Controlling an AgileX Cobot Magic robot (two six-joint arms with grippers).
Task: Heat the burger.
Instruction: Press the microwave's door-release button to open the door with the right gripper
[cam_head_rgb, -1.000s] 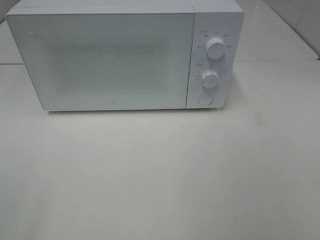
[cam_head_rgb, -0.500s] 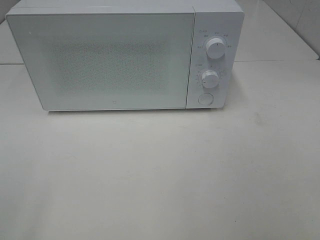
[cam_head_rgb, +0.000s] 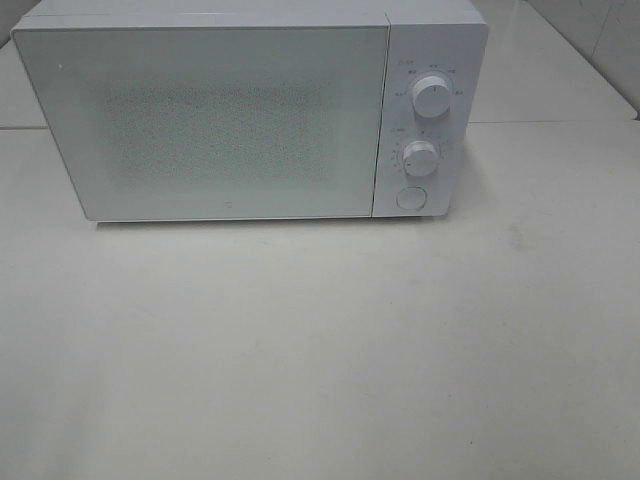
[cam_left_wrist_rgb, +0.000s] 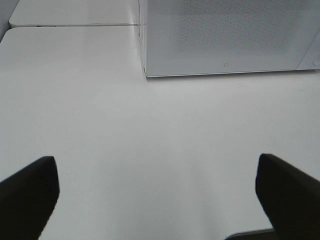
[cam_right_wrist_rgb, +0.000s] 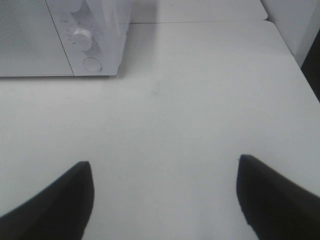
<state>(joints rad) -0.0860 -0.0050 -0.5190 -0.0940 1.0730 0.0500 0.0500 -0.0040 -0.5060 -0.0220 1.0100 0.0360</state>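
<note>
A: Left gripper (cam_left_wrist_rgb: 156, 167) and right gripper (cam_right_wrist_rgb: 164, 165) are held wide open, nothing gripped, over the bare table (cam_head_rgb: 320, 350).
B: Has the burger been located?
A: Not seen in any view (microwave (cam_head_rgb: 430, 40) door (cam_head_rgb: 200, 120) is shut, so contents can't be told). Control panel (cam_head_rgb: 440, 125) lies ahead of the right gripper, which is judged nearer.

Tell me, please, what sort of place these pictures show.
Probably a test bench set up like a kitchen: a white microwave, door shut, with two dials, stands on a plain white table, with what looks like a pale tiled wall behind.
</note>
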